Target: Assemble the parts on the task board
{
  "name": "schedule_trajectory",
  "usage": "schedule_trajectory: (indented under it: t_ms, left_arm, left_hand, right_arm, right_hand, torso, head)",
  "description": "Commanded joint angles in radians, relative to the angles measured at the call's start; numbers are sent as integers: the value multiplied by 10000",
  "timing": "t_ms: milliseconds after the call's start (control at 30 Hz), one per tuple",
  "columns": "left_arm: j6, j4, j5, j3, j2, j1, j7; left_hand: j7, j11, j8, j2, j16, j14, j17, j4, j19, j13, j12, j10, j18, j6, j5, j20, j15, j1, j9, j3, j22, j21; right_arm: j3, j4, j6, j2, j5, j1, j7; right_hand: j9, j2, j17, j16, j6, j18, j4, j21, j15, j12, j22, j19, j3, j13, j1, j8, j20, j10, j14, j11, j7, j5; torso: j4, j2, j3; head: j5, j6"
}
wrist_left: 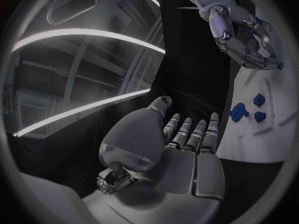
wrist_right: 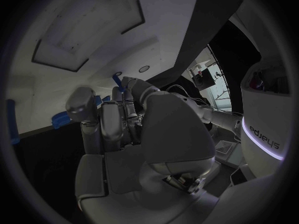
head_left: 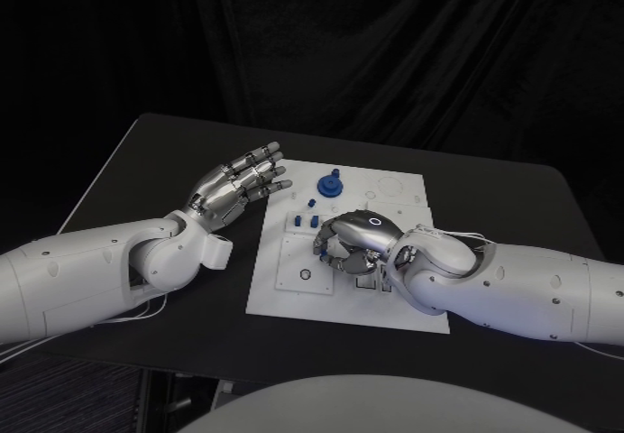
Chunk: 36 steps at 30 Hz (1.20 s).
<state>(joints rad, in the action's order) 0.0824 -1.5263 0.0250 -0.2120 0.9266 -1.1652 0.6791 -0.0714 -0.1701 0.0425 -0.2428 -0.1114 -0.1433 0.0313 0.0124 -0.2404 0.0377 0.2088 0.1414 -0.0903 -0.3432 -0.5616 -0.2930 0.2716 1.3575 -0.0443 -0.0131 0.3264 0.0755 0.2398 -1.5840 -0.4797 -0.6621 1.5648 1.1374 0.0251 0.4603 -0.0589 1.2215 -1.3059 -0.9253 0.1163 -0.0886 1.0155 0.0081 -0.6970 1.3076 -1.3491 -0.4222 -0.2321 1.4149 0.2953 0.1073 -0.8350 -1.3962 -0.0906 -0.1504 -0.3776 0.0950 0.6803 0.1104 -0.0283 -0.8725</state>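
Hovering over the middle of the white task board [head_left: 293, 293], the right hand [head_left: 349, 244] has its fingers curled in around a thin blue part [wrist_right: 122, 84]. Off the board's left edge, the left hand [head_left: 238, 188] is raised, fingers spread and holding nothing. A round blue part [head_left: 333, 185] stands near the board's far edge, with small blue parts [head_left: 306, 219] just beside the right hand.

Black table [head_left: 156, 162] with the white task board [head_left: 403, 307] flat on it

Robot test lab: black table [head_left: 156, 162] against black curtain backdrop [head_left: 390, 63], white task board [head_left: 403, 194] centred on it.
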Motion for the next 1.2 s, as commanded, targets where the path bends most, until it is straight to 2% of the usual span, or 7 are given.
schedule_trajectory:
  t_ms: [33,200,733,967,1200]
  left_arm:
    - [141,-7,-36,9,-20,22,1078]
    - [146,20,-36,9,-21,30,1046]
    - [180,78,-36,9,-61,72,907]
    - [189,94,-36,9,-58,92,817]
    - [223,101,-36,9,-61,108,728]
  left_hand:
    - [-55,67,39,0,-12,-19,2,-16,-11,5,9,-12,116,-30,1,-3,-6,-103,-12,52,-17,18]
    - [-65,73,39,-3,-12,-16,1,-17,-10,4,6,-15,117,-32,1,-2,-6,-109,-12,64,-22,17]
    - [-107,99,33,-12,2,18,-4,-20,12,-4,-32,-54,122,-13,15,-2,-8,-137,-8,119,-61,6]
    - [-128,112,29,-10,17,47,-8,-20,38,-7,-51,-77,128,-6,27,-3,-11,-159,-6,149,-99,-5]
    - [-142,119,27,-8,19,55,-9,-19,37,-8,-58,-87,132,-3,37,-4,-11,-173,-5,165,-100,-6]
  right_arm:
    - [24,25,-85,8,84,-87,70]
    - [23,25,-114,26,-9,-113,-6]
    - [22,-4,-167,16,-144,-130,-61]
    - [21,-31,-357,22,-192,-131,-183]
    - [20,-63,-637,31,-420,-133,-403]
  right_hand:
    - [15,0,-18,-23,34,-57,-30,58,-5,-34,1197,-73,1,-5,58,42,25,-139,-55,51,7,70]
    - [29,2,-42,-7,36,-55,-28,56,-8,-40,1193,-74,1,-8,52,41,23,-160,-49,57,9,82]
    - [50,4,-133,63,34,-36,-28,-29,-13,-44,1167,-41,-1,-10,48,42,19,-184,-7,62,13,94]
    - [317,29,-156,85,-103,-39,-14,35,-58,-20,1164,-66,32,-4,18,195,-15,-305,-29,121,68,335]
    - [704,81,-250,172,-221,-42,-88,70,-136,-28,1161,-76,36,-19,157,422,-80,-585,-28,215,134,792]
  torso:
    - [14,5,-1]
    - [4,7,-5]
    - [-15,1,-6]
    - [-4,3,0]
    - [6,1,-8]
  head:
    - [-1,-2]
    - [-32,-2]
    - [10,-2]
    - [28,-2]
    - [36,-2]
